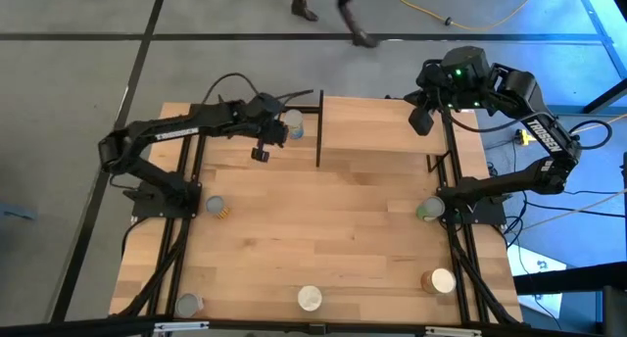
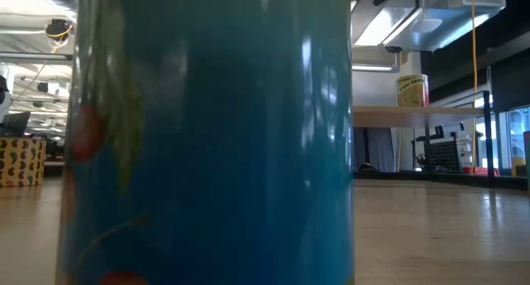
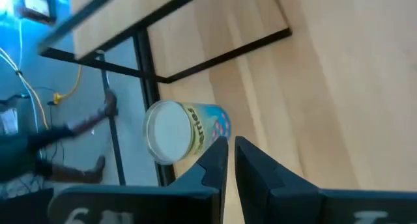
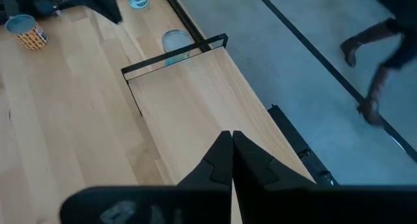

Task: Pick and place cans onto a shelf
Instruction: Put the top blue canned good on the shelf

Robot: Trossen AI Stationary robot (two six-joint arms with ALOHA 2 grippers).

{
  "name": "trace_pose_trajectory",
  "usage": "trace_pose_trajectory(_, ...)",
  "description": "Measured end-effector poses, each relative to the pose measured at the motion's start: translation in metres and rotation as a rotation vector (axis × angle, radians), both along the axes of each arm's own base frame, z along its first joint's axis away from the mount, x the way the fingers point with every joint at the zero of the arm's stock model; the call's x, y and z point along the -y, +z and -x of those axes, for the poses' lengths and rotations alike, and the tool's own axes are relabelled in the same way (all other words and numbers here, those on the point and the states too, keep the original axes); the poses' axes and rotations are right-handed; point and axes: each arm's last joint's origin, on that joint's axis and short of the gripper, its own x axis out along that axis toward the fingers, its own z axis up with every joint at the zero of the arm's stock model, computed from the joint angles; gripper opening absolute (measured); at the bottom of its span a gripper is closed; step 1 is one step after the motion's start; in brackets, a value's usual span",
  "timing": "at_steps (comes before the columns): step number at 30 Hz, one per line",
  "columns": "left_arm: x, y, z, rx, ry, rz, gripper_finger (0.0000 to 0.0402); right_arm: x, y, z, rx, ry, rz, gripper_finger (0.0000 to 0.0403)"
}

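Observation:
A can with a pale lid and a blue and yellow label (image 3: 189,133) stands on the tabletop beside the shelf's left end (image 1: 292,129). The shelf (image 1: 377,126) is a raised wood board on black posts at the table's far side, and its top shows bare in the right wrist view (image 4: 195,87). My left gripper (image 3: 229,149) is shut right beside that can (image 1: 279,131). My right gripper (image 4: 232,140) is shut and empty above the shelf's right end (image 1: 421,121). Other cans stand on the table: orange (image 1: 216,208), green (image 1: 428,211), orange (image 1: 438,280). My left gripper has its shut fingertips (image 3: 218,152) right at the can's blue label side, well above its base. I cannot tell whether they touch it. The can stands on the tabletop.
More cans stand along the near edge (image 1: 310,298) (image 1: 186,304). A blue can (image 2: 207,136) fills the low view, and a yellow-labelled can (image 2: 411,90) shows above the shelf board's edge. A person walks beyond the far edge (image 1: 333,9). The table's middle (image 1: 323,219) is bare wood.

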Motion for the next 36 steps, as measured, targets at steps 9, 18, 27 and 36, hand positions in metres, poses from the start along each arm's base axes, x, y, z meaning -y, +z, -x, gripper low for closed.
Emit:
trace_pose_trajectory(9,-0.029,-0.039,-0.022,-0.070,-0.029,-0.038,0.0006,-0.001,-0.001,0.001,-0.013,0.002,-0.006,0.0005)
trace_pose_trajectory(18,-0.036,-0.042,-0.028,-0.069,0.055,-0.116,0.0001,-0.001,-0.001,0.001,-0.015,0.002,-0.008,0.0005)
trace_pose_trajectory(27,-0.022,-0.040,-0.032,-0.059,0.118,-0.120,0.0000,-0.001,-0.001,0.001,-0.014,0.000,-0.009,0.0005)
trace_pose_trajectory(36,-0.026,-0.040,-0.031,-0.011,0.232,-0.091,0.0006,-0.001,-0.001,0.001,-0.012,-0.003,-0.012,0.0005)
